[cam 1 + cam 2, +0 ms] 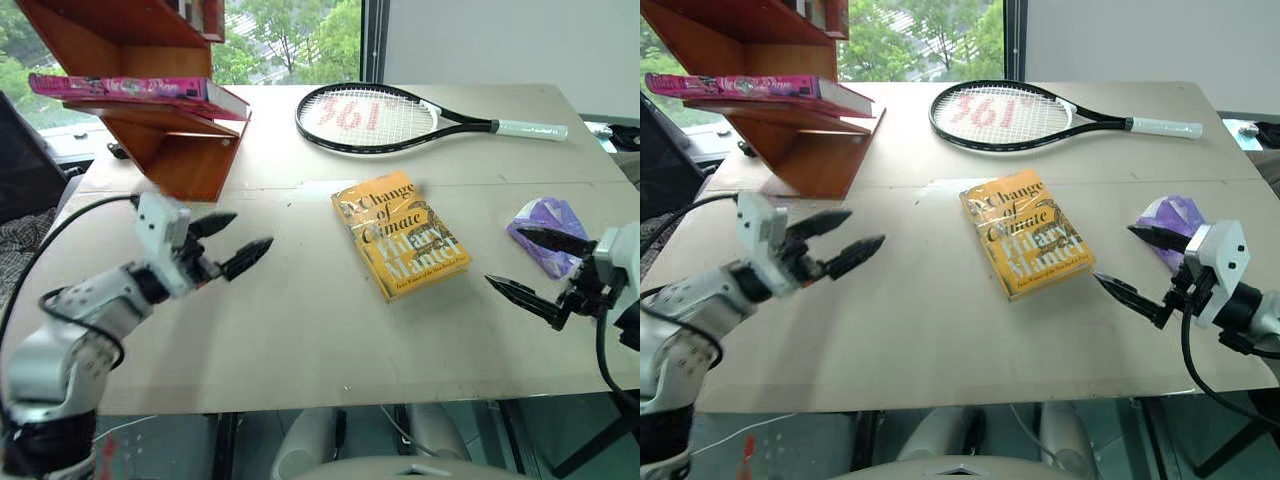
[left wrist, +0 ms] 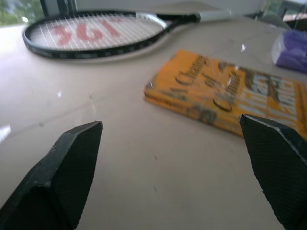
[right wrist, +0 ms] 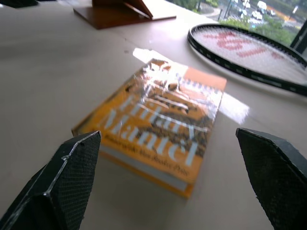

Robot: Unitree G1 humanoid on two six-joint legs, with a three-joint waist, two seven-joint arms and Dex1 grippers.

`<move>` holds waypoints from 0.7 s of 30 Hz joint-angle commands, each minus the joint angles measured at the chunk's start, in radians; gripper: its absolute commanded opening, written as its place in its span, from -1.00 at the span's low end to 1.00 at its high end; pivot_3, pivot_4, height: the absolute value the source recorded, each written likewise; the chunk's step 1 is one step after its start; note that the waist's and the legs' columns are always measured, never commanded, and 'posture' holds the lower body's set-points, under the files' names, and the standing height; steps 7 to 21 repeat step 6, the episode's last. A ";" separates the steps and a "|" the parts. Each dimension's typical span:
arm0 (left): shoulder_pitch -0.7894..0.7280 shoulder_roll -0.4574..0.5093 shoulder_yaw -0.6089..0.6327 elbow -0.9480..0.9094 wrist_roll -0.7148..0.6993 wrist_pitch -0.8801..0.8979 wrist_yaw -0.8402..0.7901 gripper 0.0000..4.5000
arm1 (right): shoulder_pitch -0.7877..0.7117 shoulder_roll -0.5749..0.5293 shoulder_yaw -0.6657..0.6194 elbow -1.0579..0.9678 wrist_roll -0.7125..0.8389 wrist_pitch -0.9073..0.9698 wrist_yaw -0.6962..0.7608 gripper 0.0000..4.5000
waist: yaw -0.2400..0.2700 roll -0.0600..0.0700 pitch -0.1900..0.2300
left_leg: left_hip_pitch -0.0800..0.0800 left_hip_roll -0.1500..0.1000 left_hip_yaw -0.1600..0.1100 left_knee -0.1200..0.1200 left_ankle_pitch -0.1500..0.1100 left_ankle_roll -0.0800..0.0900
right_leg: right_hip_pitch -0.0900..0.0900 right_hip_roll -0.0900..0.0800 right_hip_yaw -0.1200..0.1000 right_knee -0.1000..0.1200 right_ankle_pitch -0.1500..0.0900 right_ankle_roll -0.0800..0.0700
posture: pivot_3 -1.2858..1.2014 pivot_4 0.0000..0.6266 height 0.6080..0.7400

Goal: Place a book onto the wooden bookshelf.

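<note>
The pink book [image 1: 130, 89] lies flat on a slanted board of the reddish-brown wooden bookshelf [image 1: 170, 150] at the table's far left. My left gripper [image 1: 238, 243] hovers open over the table's left side, in front of the shelf and apart from the book, nothing between its fingers [image 2: 72, 167]. My right gripper [image 1: 528, 266] is open at the right edge, empty, with wide-spread fingers [image 3: 72, 172].
A yellow book [image 1: 400, 233] lies flat in the middle of the beige table [image 1: 300, 340]. A black tennis racket [image 1: 380, 118] lies at the back. A purple crumpled bag [image 1: 548, 222] sits by my right gripper.
</note>
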 commanded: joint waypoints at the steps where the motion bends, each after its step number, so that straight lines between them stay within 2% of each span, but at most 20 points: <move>1: 0.112 0.025 0.129 -0.071 -0.029 0.023 -0.051 0.99 | 0.059 -0.019 -0.067 0.044 -0.059 -0.064 0.060 1.00 | 0.006 0.002 0.000 | 0.004 0.001 0.000 -0.001 0.000 0.000 | 0.005 0.001 -0.001 -0.003 0.000 0.000 | 0.03 -0.52 1.00; 3: 0.193 0.023 0.176 -0.074 -0.016 0.015 -0.087 0.99 | 0.085 -0.019 -0.084 0.067 -0.077 -0.076 0.075 1.00 | 0.007 0.003 0.000 | 0.006 0.003 0.000 -0.002 0.000 0.000 | 0.008 0.002 -0.001 -0.006 0.000 0.000 | 0.03 -0.52 1.00; 6: 0.230 0.008 0.212 -0.075 -0.036 0.014 -0.098 0.99 | 0.096 -0.018 -0.101 0.089 -0.081 -0.084 0.094 1.00 | 0.007 0.004 0.000 | 0.008 0.003 0.002 -0.002 -0.001 0.001 | 0.009 0.002 0.001 -0.006 0.000 0.000 | 0.03 -0.52 1.00; 21: 0.230 0.008 0.212 -0.075 -0.036 0.014 -0.098 0.99 | 0.096 -0.018 -0.101 0.089 -0.081 -0.084 0.094 1.00 | 0.007 0.004 0.000 | 0.008 0.003 0.002 -0.002 -0.001 0.001 | 0.009 0.002 0.001 -0.006 0.000 0.000 | 0.03 -0.52 1.00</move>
